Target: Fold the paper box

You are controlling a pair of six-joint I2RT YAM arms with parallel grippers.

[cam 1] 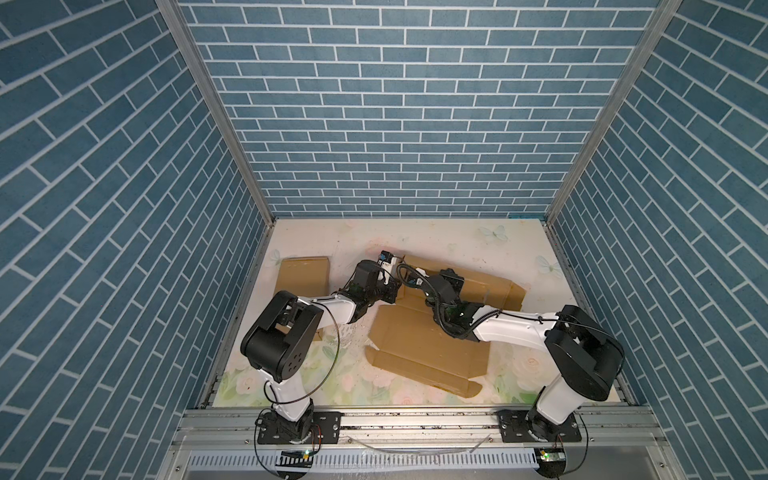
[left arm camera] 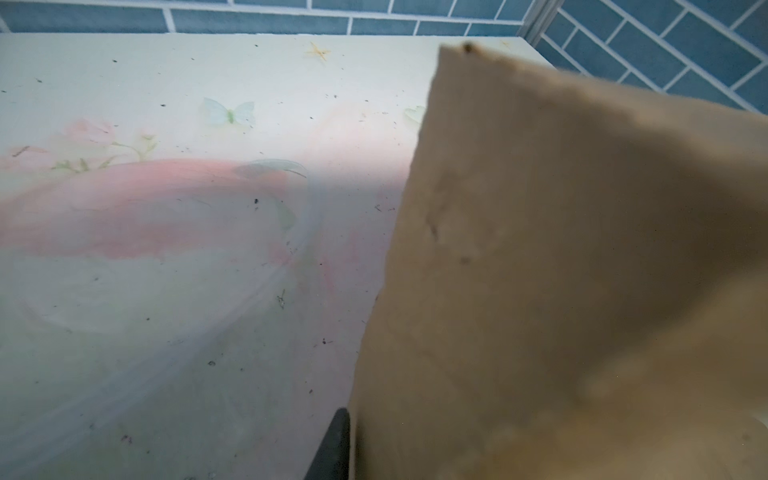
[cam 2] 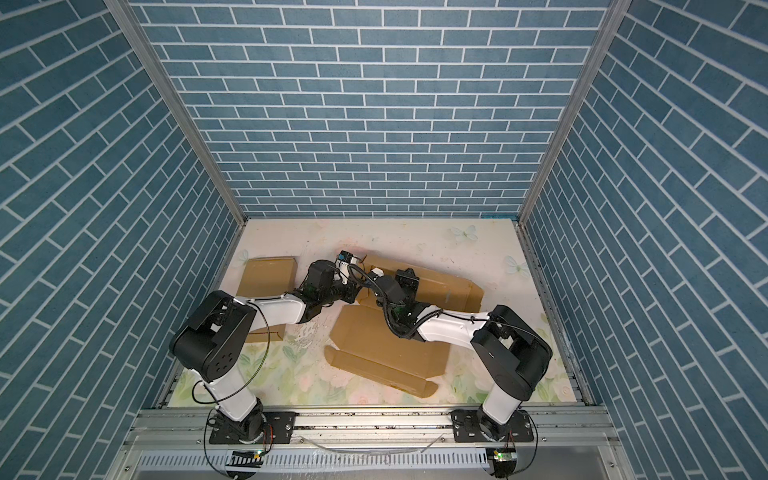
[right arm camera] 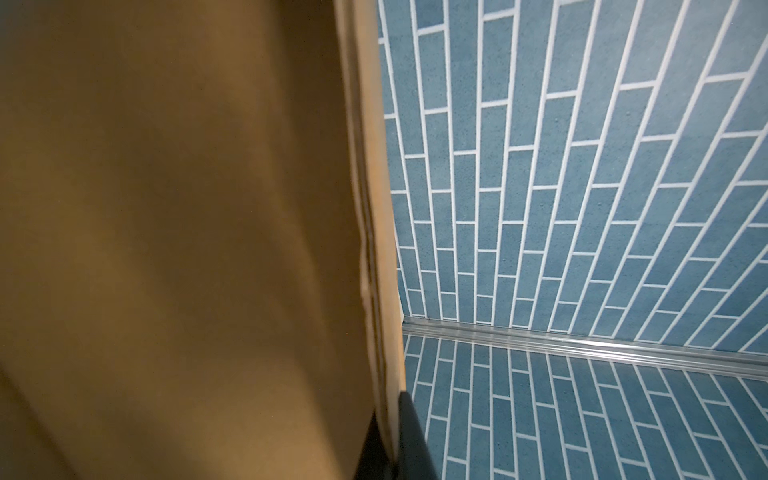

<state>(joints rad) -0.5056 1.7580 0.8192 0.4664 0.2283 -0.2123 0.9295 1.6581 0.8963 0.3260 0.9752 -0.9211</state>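
Brown card: the box (cam 1: 428, 345) lies mostly flat and unfolded on the table (cam 1: 436, 241), right of centre, running from the near edge toward the far middle. In both top views its near panels rest flat. Its far-left part sits under the two grippers.

Left gripper (cam 1: 395, 289): I find it at the box's far-left edge, reaching in from the left. In the left wrist view one dark finger (left arm camera: 332, 444) shows just beside a raised flap (left arm camera: 561, 270), and the flap hides the other finger. I cannot tell whether this gripper is closed on the card or only beside it.

Right gripper (right arm camera: 388, 453): I see it closed on the box. In the right wrist view the card's edge (right arm camera: 374, 249) runs down between the two dark fingers (right arm camera: 411, 436), and that part of the card stands up against the blue brick walls (right arm camera: 582, 208). In a top view this gripper sits at the middle of the table, just right of the left one.

Other item: a second piece of folded card (cam 1: 303, 276) lies flat at the far left, apart from the box, with the left arm crossing its near end.
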